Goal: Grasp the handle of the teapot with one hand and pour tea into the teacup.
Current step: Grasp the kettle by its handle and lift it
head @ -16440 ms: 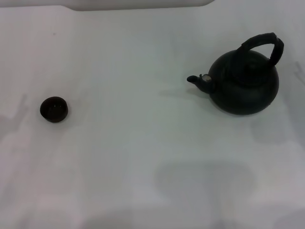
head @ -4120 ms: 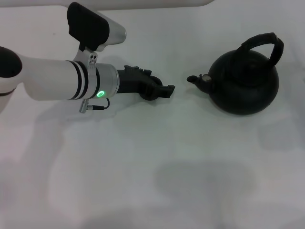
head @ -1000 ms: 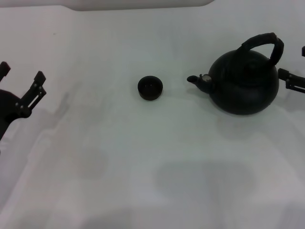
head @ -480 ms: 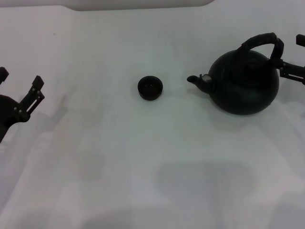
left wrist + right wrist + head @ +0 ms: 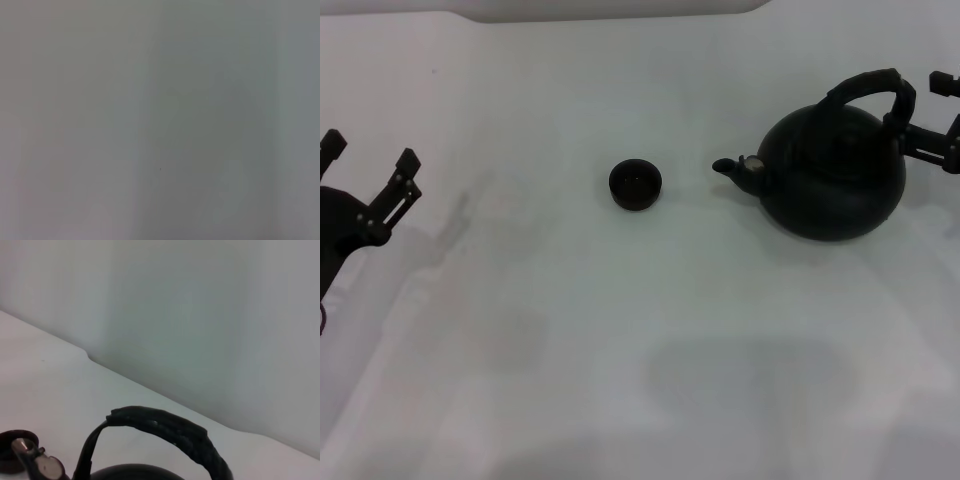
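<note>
Right hand [image 5: 938, 115] spread, just beside handle [image 5: 868, 88] of teapot [image 5: 832, 172], right of cup [image 5: 635, 185]. Should centre prongs around hoop's top before closing. Left hand [image 5: 368, 175] spread, idle.

White table [image 5: 620, 330], teacup [image 5: 635, 185] mid-surface, teapot [image 5: 833, 175] close by

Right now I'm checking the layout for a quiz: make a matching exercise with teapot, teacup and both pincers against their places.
Things:
1. teapot
2. teacup
3. left pincer
4. right pincer

Places:
A. open at the table's left edge
B. beside the handle, at the right edge
C. just off the spout's tip
D. right side, spout toward the cup

Pairs: 1-D, 2-C, 3-A, 4-B
</note>
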### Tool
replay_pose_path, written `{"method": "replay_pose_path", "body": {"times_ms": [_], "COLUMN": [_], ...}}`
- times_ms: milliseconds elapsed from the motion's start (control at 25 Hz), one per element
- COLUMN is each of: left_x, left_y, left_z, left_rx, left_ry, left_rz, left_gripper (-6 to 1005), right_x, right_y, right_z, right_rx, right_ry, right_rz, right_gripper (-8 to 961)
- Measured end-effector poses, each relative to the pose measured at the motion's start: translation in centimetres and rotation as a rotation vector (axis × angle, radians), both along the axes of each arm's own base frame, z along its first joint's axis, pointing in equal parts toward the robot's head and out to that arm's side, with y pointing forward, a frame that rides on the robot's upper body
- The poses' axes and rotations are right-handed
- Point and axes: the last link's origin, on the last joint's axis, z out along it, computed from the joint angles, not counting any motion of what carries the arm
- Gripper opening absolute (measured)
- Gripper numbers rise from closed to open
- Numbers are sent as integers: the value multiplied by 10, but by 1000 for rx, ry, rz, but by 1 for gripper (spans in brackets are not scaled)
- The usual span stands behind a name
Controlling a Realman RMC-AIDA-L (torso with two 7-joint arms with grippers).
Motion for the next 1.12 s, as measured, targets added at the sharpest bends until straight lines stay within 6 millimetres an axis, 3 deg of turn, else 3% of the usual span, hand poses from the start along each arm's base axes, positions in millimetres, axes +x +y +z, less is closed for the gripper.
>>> {"method": "replay_pose_path", "body": {"times_ms": [600,800,1000,1120], "left_x": [0,0,0,-1], "left_y": [1,1,0,0], "left_z": [-1,-1,-1,-1], "left_rx": [-5,-10,-11,-12], "left_ry": [-2,-1,-1,-1], "left_rz": [5,4,3,4], "left_gripper": [874,873,873,872], "right_x": [-1,-1,-2,-3], "right_y": [5,5,5,4], "right_z": [-2,-4,-7,-9], "right_rx": [4,-4,-12,-16], "right_ry": [-10,-11,-15,-27], "right_rz": [6,7,14,26], "right_gripper": [716,536,482,322]}}
